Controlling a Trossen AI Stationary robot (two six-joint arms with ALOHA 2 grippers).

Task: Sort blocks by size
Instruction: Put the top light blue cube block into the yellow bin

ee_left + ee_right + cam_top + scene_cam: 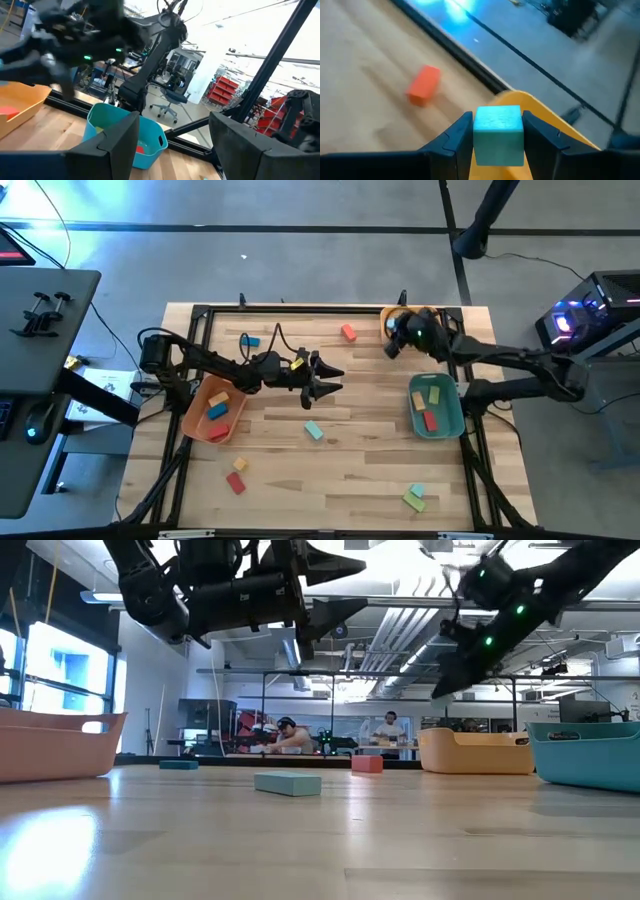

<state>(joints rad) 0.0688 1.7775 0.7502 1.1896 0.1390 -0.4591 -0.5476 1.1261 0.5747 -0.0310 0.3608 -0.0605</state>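
My right gripper (pixel 392 347) is shut on a teal cube (pixel 498 132) above the near rim of the yellow bin (pixel 540 115) at the table's far right. My left gripper (pixel 338 381) is open and empty, high above the table's middle; its fingers show spread in the left wrist view (pixel 172 145). Loose blocks lie flat on the table: a red-orange one (pixel 348 332), a blue one (pixel 249 340), a teal one (pixel 314 430), a yellow and a red one (pixel 236 475), and a teal and green pair (pixel 415 498). My right gripper pinches the teal cube by two opposite side faces (pixel 479 142) between its two fingers (pixel 455 140). The cube's top face shows between them. The cube is lifted clear of the table, over the yellow bin's rim.
An orange bin (pixel 213 412) at the left holds blue, yellow and red blocks. A teal bin (pixel 435 406) at the right holds yellow and red blocks. A black frame (pixel 300 308) runs along the table's edges. People sit far off in the room behind the table (pixel 290 735).
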